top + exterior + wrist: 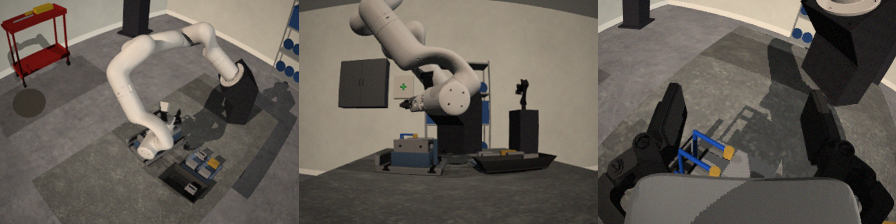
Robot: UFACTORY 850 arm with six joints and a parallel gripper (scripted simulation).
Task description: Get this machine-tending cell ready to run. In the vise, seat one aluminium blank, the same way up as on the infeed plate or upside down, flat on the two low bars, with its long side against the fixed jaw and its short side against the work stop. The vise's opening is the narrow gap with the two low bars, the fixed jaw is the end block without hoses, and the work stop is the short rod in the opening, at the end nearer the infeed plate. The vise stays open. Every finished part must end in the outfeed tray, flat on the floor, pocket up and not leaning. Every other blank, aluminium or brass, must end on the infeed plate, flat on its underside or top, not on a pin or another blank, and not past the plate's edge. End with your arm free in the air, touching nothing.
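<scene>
- while the jaws gape released, gripping nothing, the arm hangs above the vise, likely poised for a first pick.
- blanks wait on the plate beside the tray, where a part already lies.

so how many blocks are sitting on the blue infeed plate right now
4, as far as the top view shows: on the infeed plate, three grey blanks and one brass blank. The picture is coarse, so a small one could be missed.
</scene>
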